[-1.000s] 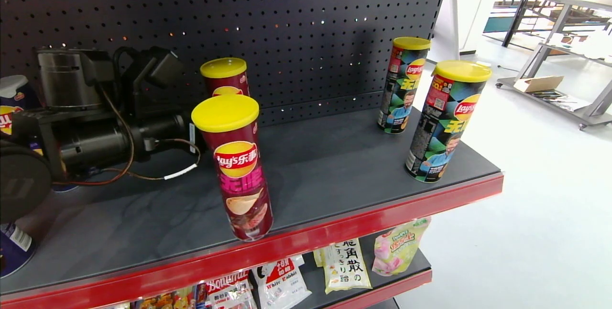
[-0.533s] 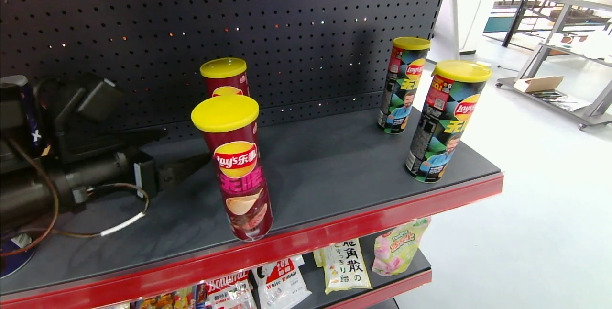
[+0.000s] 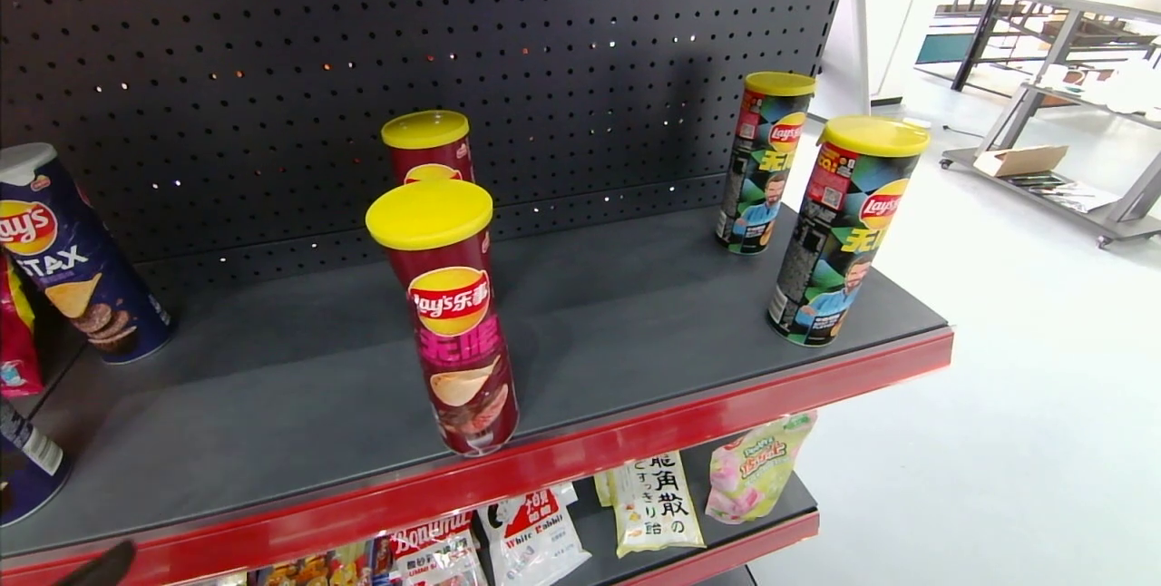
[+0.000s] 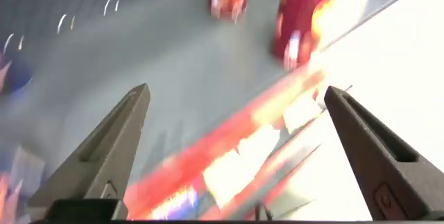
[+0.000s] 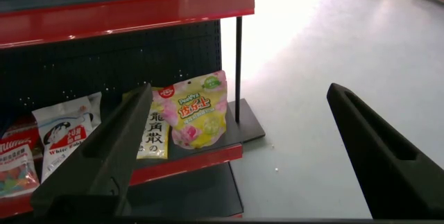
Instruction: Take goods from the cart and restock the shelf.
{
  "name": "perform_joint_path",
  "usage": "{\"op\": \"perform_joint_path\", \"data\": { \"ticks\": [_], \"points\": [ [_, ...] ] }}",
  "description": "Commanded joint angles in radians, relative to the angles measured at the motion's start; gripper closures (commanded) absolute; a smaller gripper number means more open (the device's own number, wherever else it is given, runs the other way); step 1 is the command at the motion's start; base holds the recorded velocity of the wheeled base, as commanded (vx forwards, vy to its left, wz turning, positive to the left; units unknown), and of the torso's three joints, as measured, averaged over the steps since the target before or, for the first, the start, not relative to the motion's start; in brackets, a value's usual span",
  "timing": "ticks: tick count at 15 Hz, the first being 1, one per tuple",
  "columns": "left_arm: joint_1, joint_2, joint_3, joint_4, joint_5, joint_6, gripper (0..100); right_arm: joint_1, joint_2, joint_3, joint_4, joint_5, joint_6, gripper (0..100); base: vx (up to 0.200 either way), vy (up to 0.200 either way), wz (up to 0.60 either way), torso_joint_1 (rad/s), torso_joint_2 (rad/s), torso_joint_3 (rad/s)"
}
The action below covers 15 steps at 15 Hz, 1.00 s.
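Bright daylight pours in from the upper right of the head view, and the floor (image 3: 1016, 405) glows pale. The pegboard (image 3: 227, 51) sits dark, pinpricks of light sparkling through its holes. A soft shadow falls on it just left of the right-hand cans (image 3: 766, 164), which lean outward with the wide lens. The shelf (image 3: 635, 323) is evenly lit. In the left wrist view, white glare swamps the right side.

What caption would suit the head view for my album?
Chip cans stand upright on a dark shelf above snack bags.

A flat cardboard box (image 3: 1034, 158) lies on a grey metal rack (image 3: 1114, 217).
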Motion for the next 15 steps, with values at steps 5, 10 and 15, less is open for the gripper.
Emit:
{"op": "perform_joint_path", "data": {
  "ticks": [5, 10, 15],
  "points": [
    [0.011, -0.358, 0.039, 0.117, 0.142, -0.027, 0, 0.000, 0.000, 0.000, 0.001, 0.000, 0.000, 0, 0.000, 0.000, 0.00, 0.000, 0.00, 0.000],
    [0.011, -0.390, 0.087, 0.117, 0.231, -0.036, 0, 0.000, 0.000, 0.000, 0.001, 0.002, 0.000, 0, 0.000, 0.000, 0.00, 0.000, 0.00, 0.000],
    [0.011, -0.372, 0.105, 0.115, 0.231, -0.027, 0, 0.000, 0.000, 0.000, 0.001, 0.002, 0.000, 0, 0.000, 0.000, 0.24, 0.001, 0.00, 0.001]
  ]
}}
